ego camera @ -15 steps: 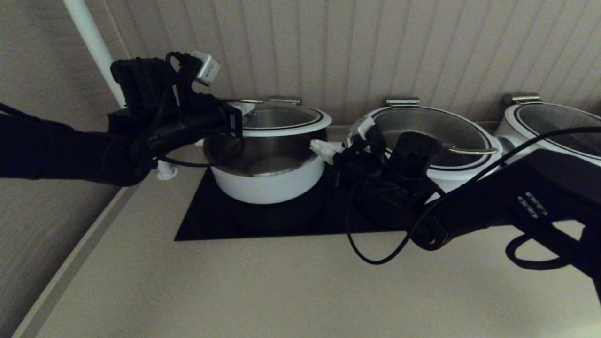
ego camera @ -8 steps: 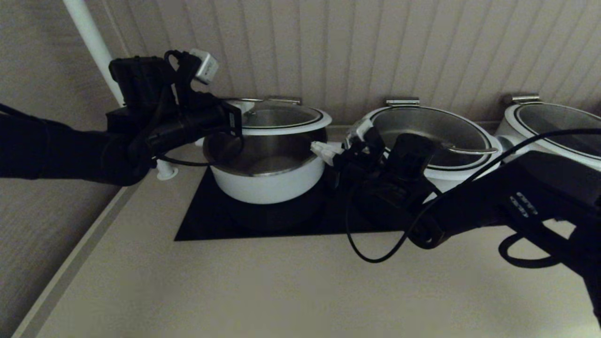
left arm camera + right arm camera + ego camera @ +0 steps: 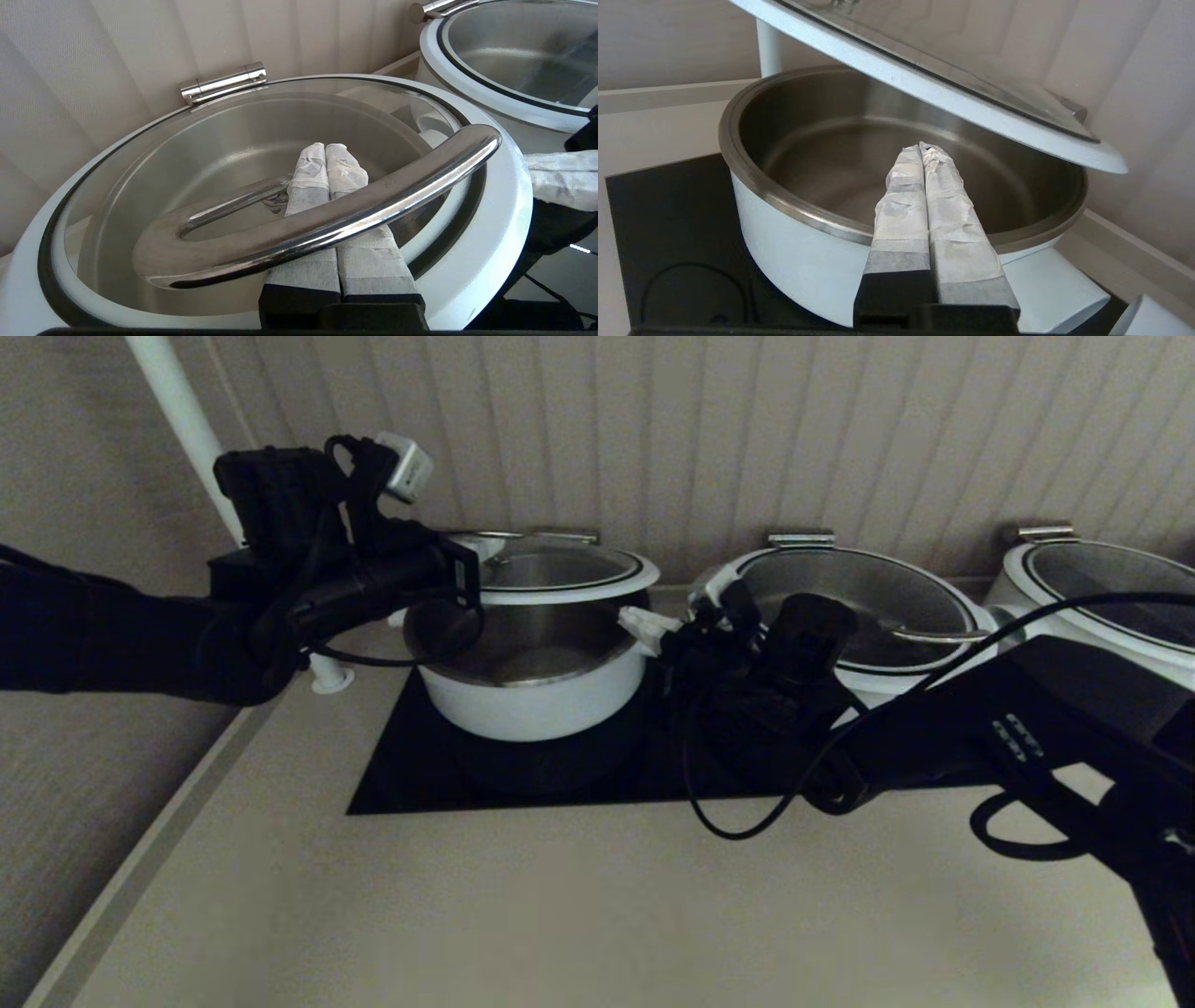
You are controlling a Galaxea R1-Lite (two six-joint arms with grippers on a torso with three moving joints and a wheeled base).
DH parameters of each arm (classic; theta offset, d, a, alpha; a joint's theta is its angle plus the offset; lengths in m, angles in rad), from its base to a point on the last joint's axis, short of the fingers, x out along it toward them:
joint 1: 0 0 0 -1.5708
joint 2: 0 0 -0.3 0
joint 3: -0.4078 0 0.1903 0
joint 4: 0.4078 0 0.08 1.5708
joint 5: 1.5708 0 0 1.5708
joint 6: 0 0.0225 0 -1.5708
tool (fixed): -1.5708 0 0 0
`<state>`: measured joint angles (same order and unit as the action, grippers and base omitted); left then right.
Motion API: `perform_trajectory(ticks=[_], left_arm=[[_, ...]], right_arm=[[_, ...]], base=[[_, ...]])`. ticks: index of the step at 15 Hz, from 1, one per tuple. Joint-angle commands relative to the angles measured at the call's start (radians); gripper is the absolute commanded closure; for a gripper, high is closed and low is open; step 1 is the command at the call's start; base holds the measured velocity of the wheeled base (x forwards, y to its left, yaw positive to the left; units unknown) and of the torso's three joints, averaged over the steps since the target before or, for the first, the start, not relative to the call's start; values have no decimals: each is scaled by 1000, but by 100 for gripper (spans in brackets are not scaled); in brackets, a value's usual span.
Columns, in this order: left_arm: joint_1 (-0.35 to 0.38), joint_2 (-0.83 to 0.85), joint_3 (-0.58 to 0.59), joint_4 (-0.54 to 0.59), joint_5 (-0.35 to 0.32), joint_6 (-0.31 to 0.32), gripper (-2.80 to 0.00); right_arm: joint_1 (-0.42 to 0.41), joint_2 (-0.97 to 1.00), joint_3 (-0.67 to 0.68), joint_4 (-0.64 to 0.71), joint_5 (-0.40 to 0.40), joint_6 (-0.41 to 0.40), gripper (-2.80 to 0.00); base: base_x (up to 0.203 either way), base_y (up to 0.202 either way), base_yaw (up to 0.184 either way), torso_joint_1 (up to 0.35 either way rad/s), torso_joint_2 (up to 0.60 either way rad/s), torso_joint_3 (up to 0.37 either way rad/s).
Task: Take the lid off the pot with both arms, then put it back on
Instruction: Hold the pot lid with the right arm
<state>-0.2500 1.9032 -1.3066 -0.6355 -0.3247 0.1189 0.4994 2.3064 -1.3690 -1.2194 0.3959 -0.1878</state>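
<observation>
- Drifting a little toward 9 o'clock since the earlier frame, the right gripper [image 3: 640, 622] is now sitting at the pot's 3 o'clock side. The left arm and lid are looking almost unchanged.
- The lid [image 3: 560, 569] is tilting above the pot [image 3: 532, 705], front edge up and back edge still down at the rim, over its 12 o'clock half. The pot is standing on the black hob [image 3: 401, 775] set in the pale surface [image 3: 560, 915].
- The left gripper [image 3: 324, 148] is carrying the lid with its fingers [image 3: 308, 172] pressed together. They are slid under the steel loop handle [image 3: 327, 224], hooking rather than pinching it.
- The right fingers [image 3: 901, 205] are also pressed together, pointing over the pot's rim beneath the lid's edge; contact with the lid is not showing.
- The lift seems done, so replacing the lid is likely coming next. That is calling for levelling, centring over the rim and lowering slowly.
- The lid is tilting, glass face up. Its loop handle is lying crosswise over the left fingers, its long axis running across their direction.
</observation>
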Motion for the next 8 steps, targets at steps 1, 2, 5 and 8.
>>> perform_trajectory(ticks=[1, 2, 5, 8], left_arm=[[-2, -4, 1, -4, -2, 1, 0], [-2, -5, 1, -4, -2, 1, 0], [-2, -13, 10, -3, -2, 2, 0], [-2, -40, 61, -4, -2, 6, 0]], right_arm=[[-1, 10, -25, -1, 3, -1, 0], [-1, 16, -36, -1, 3, -1, 0], [-1, 18, -42, 9, 3, -1, 0], [-2, 16, -44, 8, 3, -1, 0]], base=[[0, 0, 0, 0, 0, 0], [0, 0, 0, 0, 0, 0], [0, 0, 0, 0, 0, 0], [0, 0, 0, 0, 0, 0]])
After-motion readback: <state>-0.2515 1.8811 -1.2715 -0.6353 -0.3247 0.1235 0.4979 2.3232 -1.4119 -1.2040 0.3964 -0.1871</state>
